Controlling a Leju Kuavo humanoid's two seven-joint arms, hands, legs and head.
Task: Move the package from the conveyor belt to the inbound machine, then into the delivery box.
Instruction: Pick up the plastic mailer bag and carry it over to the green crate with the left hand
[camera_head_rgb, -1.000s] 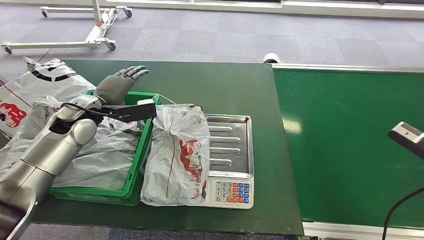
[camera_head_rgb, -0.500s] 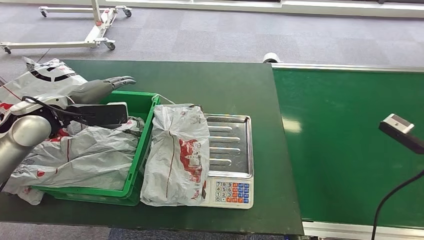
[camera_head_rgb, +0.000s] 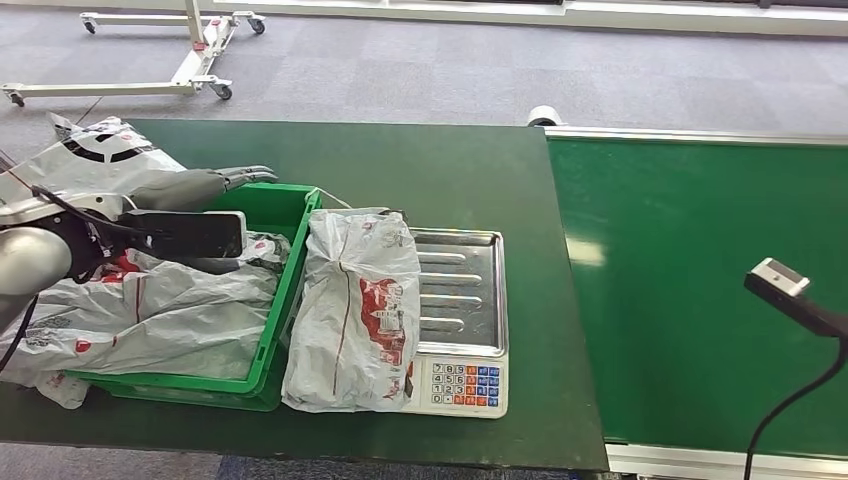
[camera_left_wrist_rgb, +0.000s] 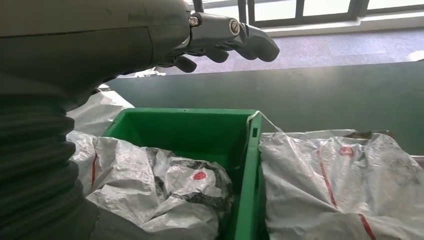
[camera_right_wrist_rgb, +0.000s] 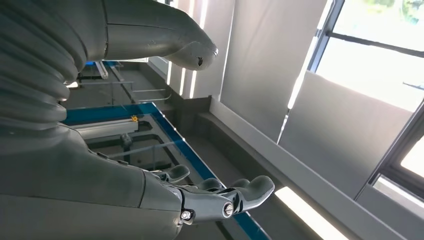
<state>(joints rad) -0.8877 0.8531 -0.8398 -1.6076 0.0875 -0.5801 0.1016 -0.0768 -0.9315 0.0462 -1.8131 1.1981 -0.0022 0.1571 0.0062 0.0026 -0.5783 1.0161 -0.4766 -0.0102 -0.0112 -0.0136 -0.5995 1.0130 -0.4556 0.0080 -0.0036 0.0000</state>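
— Head view first: where does the package (camera_head_rgb: 355, 310) lie?

— Centre-left of the frame, draped over the left half of the scale (camera_head_rgb: 462, 312), which sits on the dark green table (camera_head_rgb: 430, 180). Its left edge is against the wall of the green crate (camera_head_rgb: 283, 280).

— And the left hand (camera_head_rgb: 200, 186)?

— Upper left of the frame, above the far rim of the crate, fingers stretched out and apart, holding nothing. The package lies apart from them, lower and to the right. Left wrist view shows the same: fingers (camera_left_wrist_rgb: 250, 42) extended at the top, the package (camera_left_wrist_rgb: 340, 185) at lower right, no contact.

— The right hand?

— Right wrist view has the right hand (camera_right_wrist_rgb: 165, 150) with thumb and fingers parted, nothing between them, a wall and windows behind.

— Anything hard to make out?

— The grey bags (camera_head_rgb: 160, 310) fill the crate and hide its floor. The package covers the scale's left side. The conveyor belt (camera_head_rgb: 700, 290) is cut off by the right edge.
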